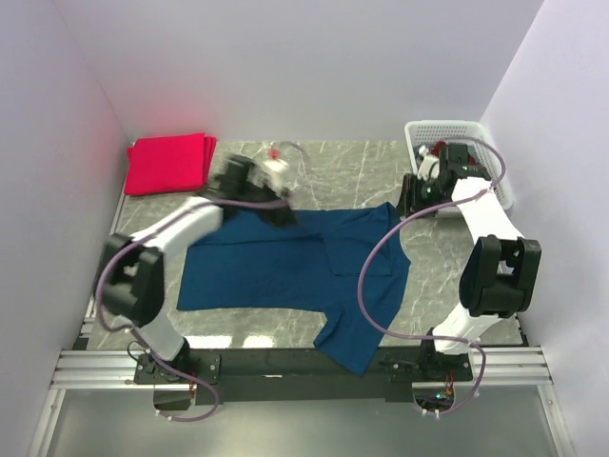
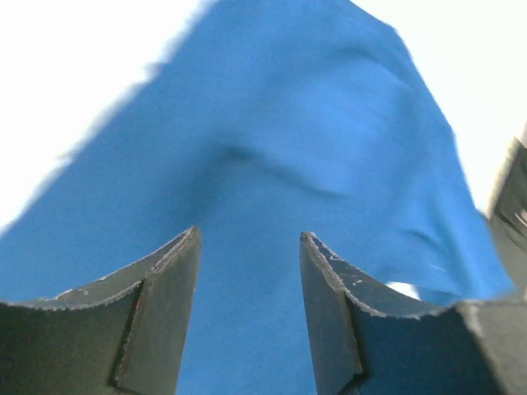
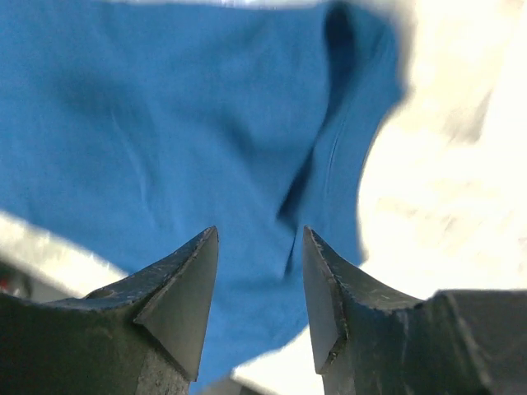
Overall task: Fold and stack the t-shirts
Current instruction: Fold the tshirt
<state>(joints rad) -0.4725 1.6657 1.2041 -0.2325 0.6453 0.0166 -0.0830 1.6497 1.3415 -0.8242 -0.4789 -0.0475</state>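
Observation:
A navy blue t-shirt (image 1: 285, 267) lies spread on the table, its near corner hanging over the front edge. No print shows. My left gripper (image 1: 276, 211) is at the shirt's far edge, left of centre. In the left wrist view it (image 2: 249, 239) is open, with blue cloth (image 2: 272, 140) below the jaws. My right gripper (image 1: 407, 205) is at the shirt's far right corner. In the right wrist view it (image 3: 260, 234) is open above the cloth's edge (image 3: 165, 123). Folded bright pinkish-red shirts (image 1: 169, 162) are stacked at the back left.
A white lattice basket (image 1: 476, 133) stands at the back right beside the right arm, with something dark red (image 1: 440, 150) inside. White walls close in the left, back and right. Marble tabletop (image 1: 343, 171) shows behind the shirt.

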